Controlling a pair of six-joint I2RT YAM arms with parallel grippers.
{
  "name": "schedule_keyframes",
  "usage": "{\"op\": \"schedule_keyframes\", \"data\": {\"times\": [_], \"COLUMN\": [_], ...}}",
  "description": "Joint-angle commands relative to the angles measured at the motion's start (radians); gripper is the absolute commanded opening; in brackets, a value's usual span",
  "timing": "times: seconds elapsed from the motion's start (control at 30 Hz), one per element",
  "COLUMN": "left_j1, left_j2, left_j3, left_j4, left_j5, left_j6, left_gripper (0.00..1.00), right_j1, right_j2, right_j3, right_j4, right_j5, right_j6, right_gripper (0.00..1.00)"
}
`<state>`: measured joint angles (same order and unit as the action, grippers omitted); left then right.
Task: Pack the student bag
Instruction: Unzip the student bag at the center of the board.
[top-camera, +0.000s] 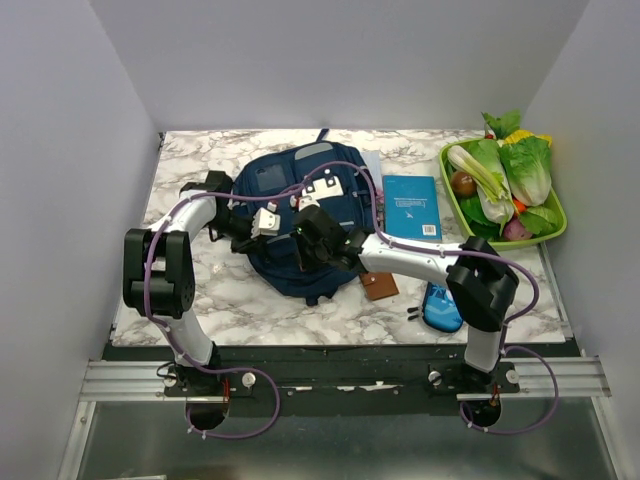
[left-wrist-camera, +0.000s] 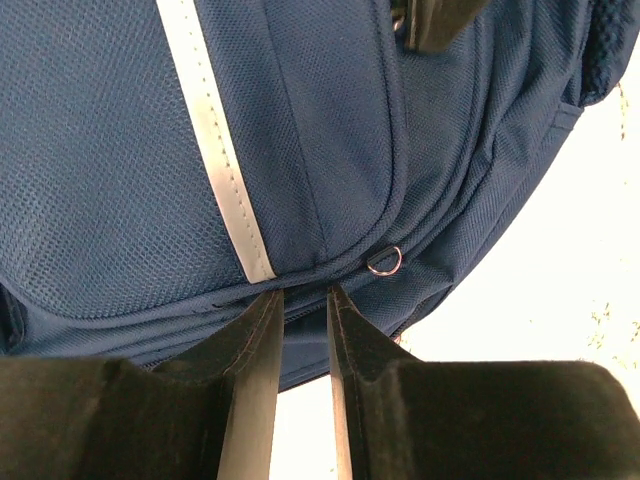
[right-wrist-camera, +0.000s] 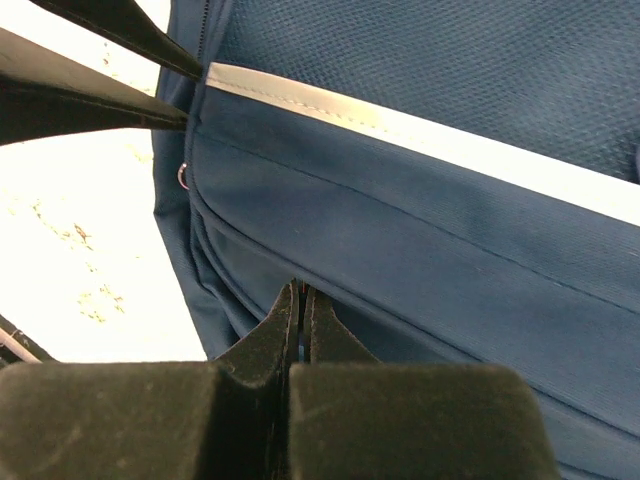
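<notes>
The student bag lies flat in the middle of the marble table, and I have both arms over it. The left gripper is closed to a narrow gap on the bag's lower seam edge, right where the reflective stripe ends, beside a small metal ring. The right gripper is fully closed, its tips against a seam; I cannot tell whether it has caught anything. Right of the bag are a teal book and a brown wallet, then a blue pencil case. A green tray of vegetables sits in the far right corner.
</notes>
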<state>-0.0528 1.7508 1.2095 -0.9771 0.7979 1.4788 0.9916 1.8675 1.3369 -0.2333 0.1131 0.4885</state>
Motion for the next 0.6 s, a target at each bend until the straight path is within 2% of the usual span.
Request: {"op": "schedule_keyframes", "data": {"times": [0.0, 0.47, 0.57], "left_j1": [-0.065, -0.068, -0.064], "left_j2": [-0.028, -0.031, -0.030], "left_j3": [0.033, 0.096, 0.110], "left_j4": [-0.041, -0.143, -0.164], "left_j5": [0.168, 0.285, 0.284], "left_j6": [0.014, -0.009, -0.014], "left_gripper": [0.32, 0.31, 0.31], "right_j1": [0.015, 0.039, 0.041], "right_j2": [0.033, 0.104, 0.101], "right_j3": [0.051, 0.080, 0.065], "right_j4": [0.104, 0.261, 0.267], "right_j5": [-0.102, -0.296, -0.294], "right_j6": [-0.008, -0.021, -0.019], "right_gripper": [0.01, 0.01, 0.07]}}
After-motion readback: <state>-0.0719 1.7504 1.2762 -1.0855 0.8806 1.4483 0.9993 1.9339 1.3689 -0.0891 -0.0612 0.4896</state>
